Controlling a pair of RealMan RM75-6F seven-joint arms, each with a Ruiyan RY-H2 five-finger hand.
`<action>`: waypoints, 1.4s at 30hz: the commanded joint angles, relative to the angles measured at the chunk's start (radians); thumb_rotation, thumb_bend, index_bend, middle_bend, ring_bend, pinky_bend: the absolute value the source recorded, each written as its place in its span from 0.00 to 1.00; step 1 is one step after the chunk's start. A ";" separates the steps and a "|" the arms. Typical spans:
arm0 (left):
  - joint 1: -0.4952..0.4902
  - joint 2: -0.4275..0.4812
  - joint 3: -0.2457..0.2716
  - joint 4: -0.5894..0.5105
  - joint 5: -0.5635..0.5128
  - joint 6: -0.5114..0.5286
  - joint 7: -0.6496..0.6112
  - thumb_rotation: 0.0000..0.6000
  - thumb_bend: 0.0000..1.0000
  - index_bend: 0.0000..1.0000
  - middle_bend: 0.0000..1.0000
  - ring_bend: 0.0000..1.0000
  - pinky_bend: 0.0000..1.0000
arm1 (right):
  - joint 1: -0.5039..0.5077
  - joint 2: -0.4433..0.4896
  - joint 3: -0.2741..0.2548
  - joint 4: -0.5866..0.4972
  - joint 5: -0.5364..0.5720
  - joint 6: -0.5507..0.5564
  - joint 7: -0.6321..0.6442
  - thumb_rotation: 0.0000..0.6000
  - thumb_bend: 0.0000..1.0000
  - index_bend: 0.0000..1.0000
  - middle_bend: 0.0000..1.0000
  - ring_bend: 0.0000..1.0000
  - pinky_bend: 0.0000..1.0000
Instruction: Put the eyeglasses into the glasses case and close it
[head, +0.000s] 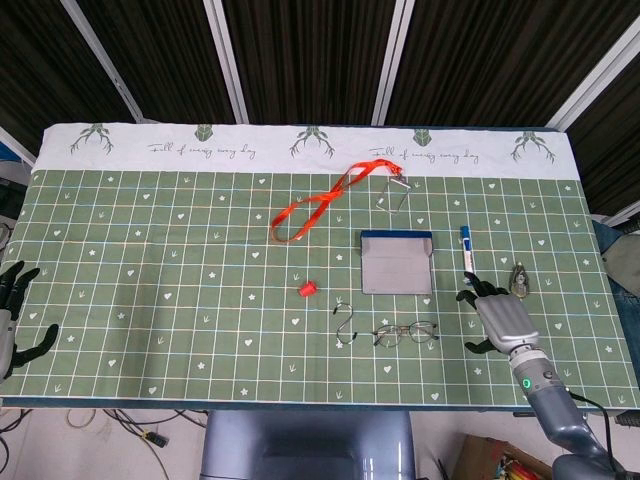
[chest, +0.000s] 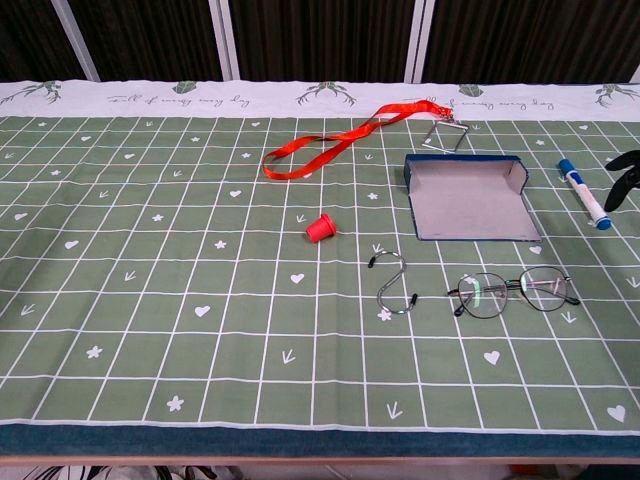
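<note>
Glasses lie flat on the table, case open behind them, both robot hands empty.

Nearest, the right robot hand (head: 503, 321) hovers over the table (head: 150, 300) with fingers spread, holding nothing, near the glasses (head: 406, 332) on their right; the left robot hand (head: 14, 318) hangs off the table's left edge, fingers apart, also holding nothing. The glasses rest folded just beside a metal hook (head: 346, 322), which lies to their left. Behind them sits the case (head: 396, 262), lid open, grey lining up. A red cap (head: 308, 289) lies left of the case, a pen (head: 467, 253) to its right. Farthest back lies a red lanyard (head: 320, 200).
</note>
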 joint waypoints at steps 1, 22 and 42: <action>-0.001 0.001 0.000 -0.001 -0.002 -0.003 0.001 1.00 0.33 0.09 0.00 0.00 0.00 | 0.044 -0.067 0.001 -0.009 0.111 0.013 -0.089 1.00 0.23 0.32 0.04 0.15 0.24; -0.004 0.006 -0.005 -0.010 -0.025 -0.017 0.003 1.00 0.33 0.09 0.00 0.00 0.00 | 0.130 -0.228 -0.008 0.017 0.203 0.092 -0.157 1.00 0.32 0.44 0.04 0.15 0.24; -0.003 0.007 -0.010 -0.018 -0.042 -0.021 0.002 1.00 0.33 0.09 0.00 0.00 0.00 | 0.169 -0.308 -0.013 0.072 0.248 0.103 -0.162 1.00 0.36 0.53 0.05 0.15 0.24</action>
